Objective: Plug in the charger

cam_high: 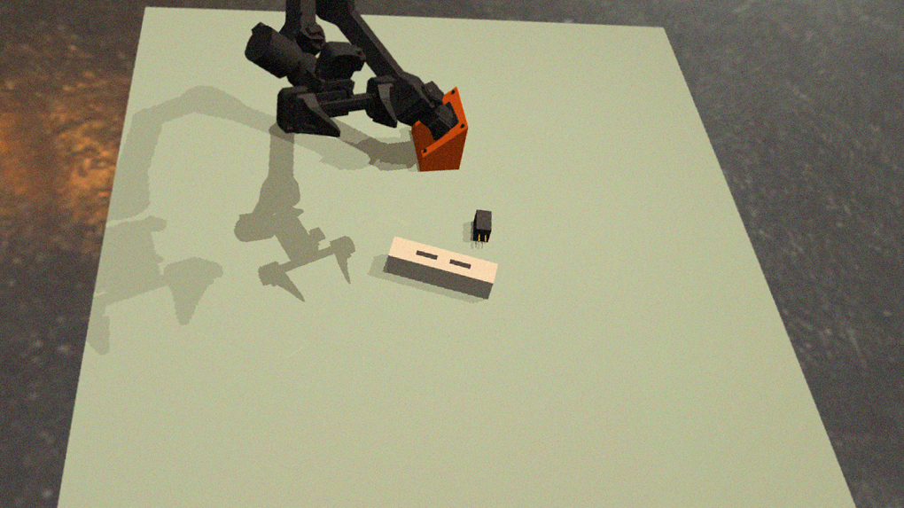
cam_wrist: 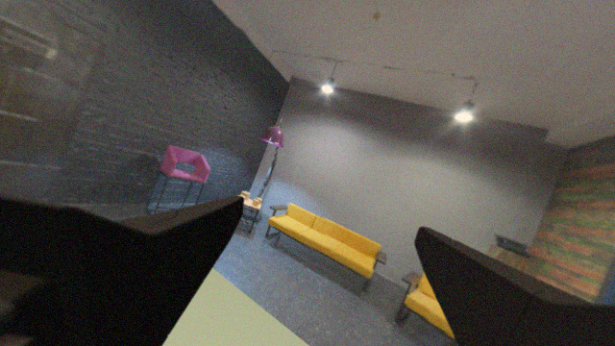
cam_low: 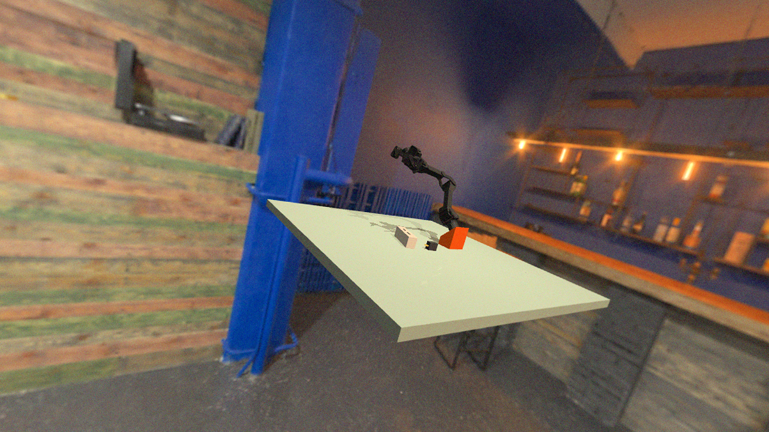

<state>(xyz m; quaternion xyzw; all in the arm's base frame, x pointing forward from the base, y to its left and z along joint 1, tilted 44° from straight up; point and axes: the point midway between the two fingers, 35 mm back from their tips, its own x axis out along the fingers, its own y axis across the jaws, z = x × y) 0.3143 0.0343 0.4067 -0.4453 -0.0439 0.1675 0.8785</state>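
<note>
The black two-prong charger (cam_high: 483, 223) (cam_low: 432, 246) lies on the table, its prongs pointing toward the power strip side in the top view. The pale power strip (cam_high: 438, 274) (cam_low: 410, 244) lies close by, with two dark slots on its top; the left slot (cam_high: 427, 255) and right slot (cam_high: 460, 262) both show in the top view. My gripper (cam_high: 362, 129) (cam_low: 393, 152) (cam_wrist: 329, 219) is open, with nothing between its fingers. It is raised above the table, away from charger and strip. Neither of them shows in the wrist view.
The orange base mount (cam_high: 443, 158) (cam_low: 458, 238) of the arm stands on the light green table (cam_high: 573, 431) (cam_low: 458, 291), behind the charger in the top view. The wrist view shows a table corner (cam_wrist: 226, 312), with yellow sofas and a wall beyond.
</note>
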